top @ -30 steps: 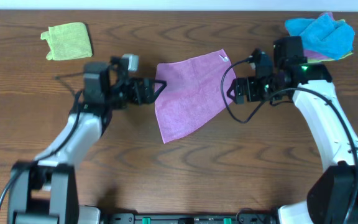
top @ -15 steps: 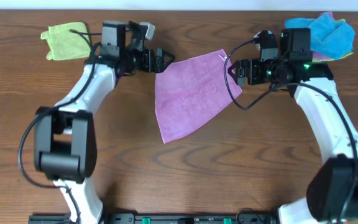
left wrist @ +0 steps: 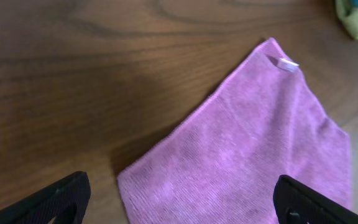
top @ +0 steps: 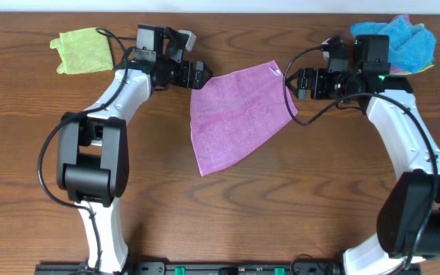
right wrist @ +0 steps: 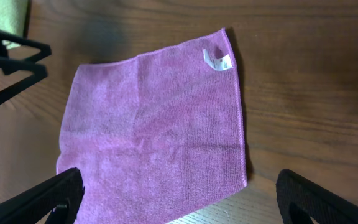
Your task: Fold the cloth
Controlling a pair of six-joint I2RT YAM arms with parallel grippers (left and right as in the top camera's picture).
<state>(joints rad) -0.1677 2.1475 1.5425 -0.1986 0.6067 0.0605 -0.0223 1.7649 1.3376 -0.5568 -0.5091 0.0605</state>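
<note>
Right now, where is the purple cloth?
In the overhead view the cloth lies flat mid-table, between the left gripper and the right gripper, its white tag at the far corner near the right one.

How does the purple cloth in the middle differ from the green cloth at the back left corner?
The purple cloth lies spread out flat over a wide patch; the green cloth is a compact, slightly rumpled bundle taking up far less room. The purple cloth shows a small white tag at one corner; no tag shows on the green cloth. Both lie on the wooden table.
</note>
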